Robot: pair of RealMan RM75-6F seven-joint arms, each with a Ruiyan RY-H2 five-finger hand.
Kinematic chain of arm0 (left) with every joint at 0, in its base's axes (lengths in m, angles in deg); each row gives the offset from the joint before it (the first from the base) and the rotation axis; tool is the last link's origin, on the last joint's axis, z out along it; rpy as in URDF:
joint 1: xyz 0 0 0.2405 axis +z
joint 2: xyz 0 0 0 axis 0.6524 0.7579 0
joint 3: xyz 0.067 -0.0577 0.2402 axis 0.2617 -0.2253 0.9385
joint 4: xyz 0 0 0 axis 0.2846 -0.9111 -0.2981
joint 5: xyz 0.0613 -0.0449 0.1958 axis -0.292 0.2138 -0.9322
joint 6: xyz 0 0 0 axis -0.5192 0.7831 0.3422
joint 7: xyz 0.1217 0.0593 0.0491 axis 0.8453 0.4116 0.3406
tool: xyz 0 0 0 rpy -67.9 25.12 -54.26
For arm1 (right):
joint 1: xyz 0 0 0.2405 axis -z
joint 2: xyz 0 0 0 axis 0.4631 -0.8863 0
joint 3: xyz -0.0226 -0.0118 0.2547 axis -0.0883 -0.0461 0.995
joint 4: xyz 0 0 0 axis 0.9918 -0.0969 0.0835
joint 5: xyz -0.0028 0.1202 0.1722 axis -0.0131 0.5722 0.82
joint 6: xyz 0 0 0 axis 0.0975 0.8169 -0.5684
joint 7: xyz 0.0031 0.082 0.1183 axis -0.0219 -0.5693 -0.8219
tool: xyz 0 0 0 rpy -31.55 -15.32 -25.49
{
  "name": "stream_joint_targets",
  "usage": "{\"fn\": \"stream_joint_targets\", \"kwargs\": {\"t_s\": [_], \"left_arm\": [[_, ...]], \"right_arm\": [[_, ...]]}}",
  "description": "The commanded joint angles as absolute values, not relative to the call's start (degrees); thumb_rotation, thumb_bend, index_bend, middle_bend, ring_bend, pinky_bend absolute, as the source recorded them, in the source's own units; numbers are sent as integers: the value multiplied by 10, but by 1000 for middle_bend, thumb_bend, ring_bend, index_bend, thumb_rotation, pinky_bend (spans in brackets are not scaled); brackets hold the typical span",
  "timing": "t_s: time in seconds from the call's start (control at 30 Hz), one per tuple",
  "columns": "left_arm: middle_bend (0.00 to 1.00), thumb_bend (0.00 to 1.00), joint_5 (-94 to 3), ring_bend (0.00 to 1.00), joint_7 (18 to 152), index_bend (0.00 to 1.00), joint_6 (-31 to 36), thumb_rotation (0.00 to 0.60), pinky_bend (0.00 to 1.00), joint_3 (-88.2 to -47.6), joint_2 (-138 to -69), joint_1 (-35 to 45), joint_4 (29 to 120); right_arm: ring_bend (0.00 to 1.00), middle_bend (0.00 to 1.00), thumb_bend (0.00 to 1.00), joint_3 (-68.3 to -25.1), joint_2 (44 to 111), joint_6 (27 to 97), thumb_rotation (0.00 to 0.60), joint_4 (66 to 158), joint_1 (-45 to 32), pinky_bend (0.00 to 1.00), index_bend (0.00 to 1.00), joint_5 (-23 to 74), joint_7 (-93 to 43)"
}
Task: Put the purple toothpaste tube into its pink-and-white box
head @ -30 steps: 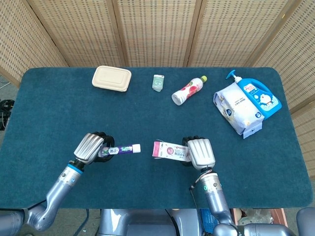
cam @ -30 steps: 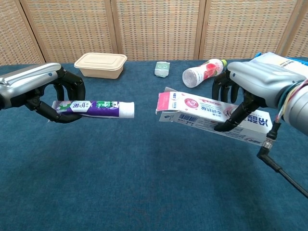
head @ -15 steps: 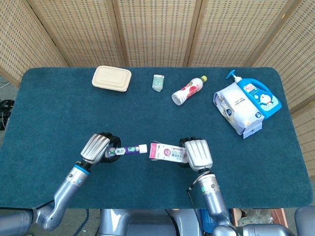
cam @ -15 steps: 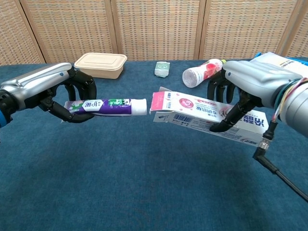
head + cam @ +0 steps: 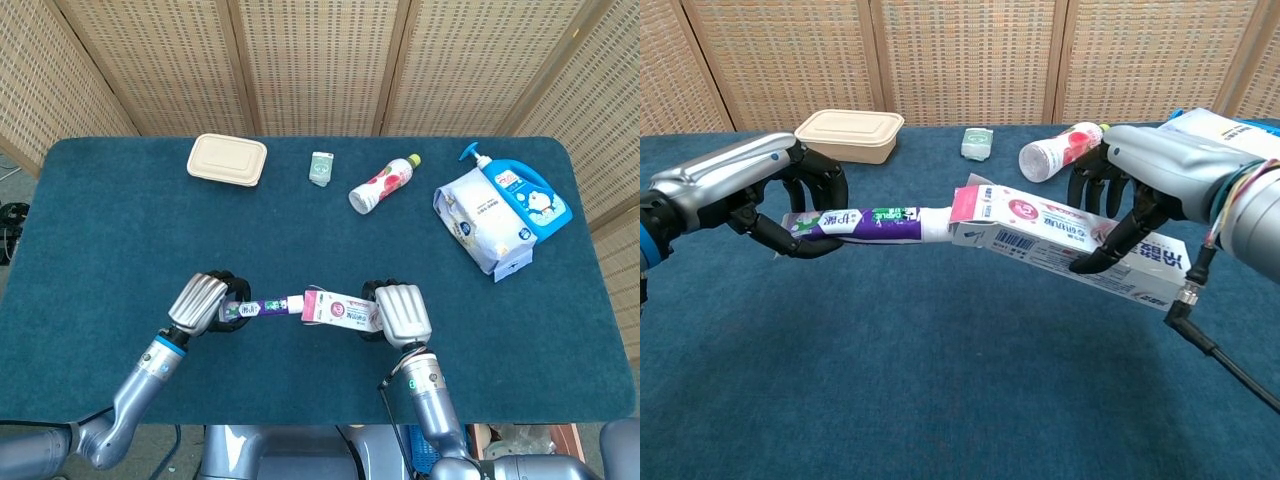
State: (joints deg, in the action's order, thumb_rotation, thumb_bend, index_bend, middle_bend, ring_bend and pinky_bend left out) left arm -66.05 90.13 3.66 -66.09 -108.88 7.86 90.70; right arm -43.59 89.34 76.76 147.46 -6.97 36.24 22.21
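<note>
Both closer: tube (image 5: 865, 220) cap now at box (image 5: 1040, 225) mouth

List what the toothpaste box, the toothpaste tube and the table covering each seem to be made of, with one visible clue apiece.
Toothpaste box: likely thin printed cardboard, slightly glossy; its open flap stands up.
Toothpaste tube: probably soft plastic, smooth and printed, with a white cap end.
Table covering: looks like dark teal carpet or felt; matte, fuzzy texture.

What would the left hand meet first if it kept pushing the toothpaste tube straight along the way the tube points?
Most likely the open end of the pink-and-white box, held by the right hand; the tube in the left hand already has its cap there.
</note>
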Motion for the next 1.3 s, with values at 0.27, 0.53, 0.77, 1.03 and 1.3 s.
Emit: {"fn": "stream_joint_targets", "kwargs": {"t_s": [0.27, 0.53, 0.77, 1.03, 1.3], "left_arm": [[605, 499, -664, 434, 892, 848, 33, 600, 460, -658, -1088, 76, 911], [605, 499, -672, 435, 883, 848, 42, 600, 461, -659, -1098, 75, 911], [604, 499, -680, 434, 883, 848, 47, 600, 460, -660, -1101, 73, 914], [605, 499, -662, 435, 900, 848, 28, 600, 460, -659, -1100, 68, 921], [605, 500, -659, 435, 902, 848, 25, 600, 460, -663, -1105, 65, 923]], "right_arm": [[440, 527, 160, -437, 894, 768, 600, 1477, -73, 498, 646, 365, 216], [441, 527, 162, -441, 891, 766, 600, 1484, -75, 499, 646, 368, 211], [441, 527, 161, -444, 891, 765, 600, 1482, -76, 499, 645, 372, 207], [442, 527, 162, -445, 890, 764, 600, 1487, -77, 499, 646, 372, 200], [441, 527, 163, -444, 884, 755, 600, 1502, -79, 499, 646, 377, 189]]}}
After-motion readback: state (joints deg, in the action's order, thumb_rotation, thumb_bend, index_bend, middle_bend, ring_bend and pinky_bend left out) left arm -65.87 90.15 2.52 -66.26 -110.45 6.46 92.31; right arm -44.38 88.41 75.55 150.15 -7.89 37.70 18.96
